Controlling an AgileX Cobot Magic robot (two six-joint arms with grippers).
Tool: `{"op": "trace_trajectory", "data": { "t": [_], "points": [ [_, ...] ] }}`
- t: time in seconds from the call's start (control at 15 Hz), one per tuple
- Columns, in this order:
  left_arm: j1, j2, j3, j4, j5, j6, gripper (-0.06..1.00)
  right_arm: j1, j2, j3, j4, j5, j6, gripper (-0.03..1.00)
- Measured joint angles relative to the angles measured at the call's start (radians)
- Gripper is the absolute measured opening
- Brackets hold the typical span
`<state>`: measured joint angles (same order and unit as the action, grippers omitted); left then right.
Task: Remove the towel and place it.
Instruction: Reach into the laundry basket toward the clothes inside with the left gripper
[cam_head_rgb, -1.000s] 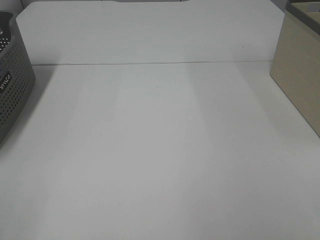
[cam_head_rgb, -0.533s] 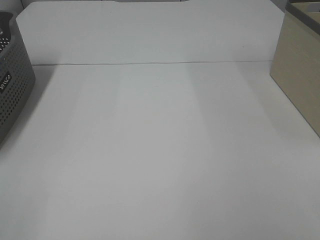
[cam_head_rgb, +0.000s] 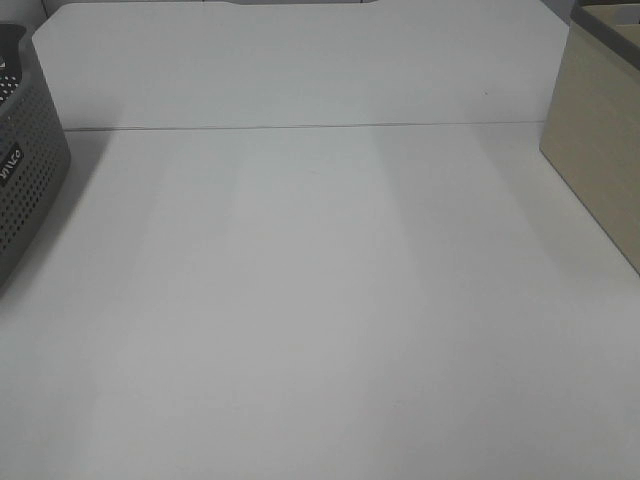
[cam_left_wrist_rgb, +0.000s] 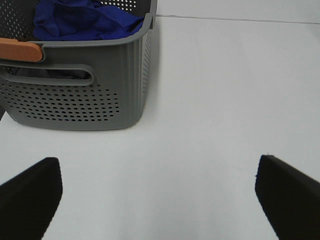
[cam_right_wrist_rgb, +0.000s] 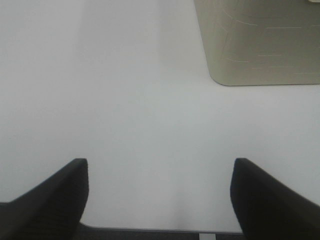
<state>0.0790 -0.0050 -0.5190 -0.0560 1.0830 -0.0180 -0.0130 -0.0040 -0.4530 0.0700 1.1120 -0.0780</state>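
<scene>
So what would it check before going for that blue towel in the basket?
1. Towel found: ok, the towel lies bunched in the grey basket.
2. Left claw open, empty: ok.
3. Right claw open, empty: ok.
4. Left claw above the towel: not ok, it is short of the basket, over the table.
5. Place to put it: cannot tell; a beige box stands at the right.

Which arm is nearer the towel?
Left. Its jaws face the grey basket holding the towel. The right arm's jaws face the beige box opposite, no towel in view.
</scene>
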Motion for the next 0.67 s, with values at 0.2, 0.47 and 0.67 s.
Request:
{"op": "trace_trajectory", "data": {
  "t": [0.2, 0.47, 0.67],
  "points": [
    [0.0, 0.0, 0.0, 0.0, 0.0, 0.0, 0.99, 0.0, 0.0, 0.0, 0.0, 0.0, 0.0, 0.73],
    [0.0, 0.0, 0.0, 0.0, 0.0, 0.0, 0.99, 0.0, 0.0, 0.0, 0.0, 0.0, 0.0, 0.73],
    [0.0, 0.0, 0.0, 0.0, 0.0, 0.0, 0.99, 0.0, 0.0, 0.0, 0.0, 0.0, 0.0, 0.73]
  ]
}}
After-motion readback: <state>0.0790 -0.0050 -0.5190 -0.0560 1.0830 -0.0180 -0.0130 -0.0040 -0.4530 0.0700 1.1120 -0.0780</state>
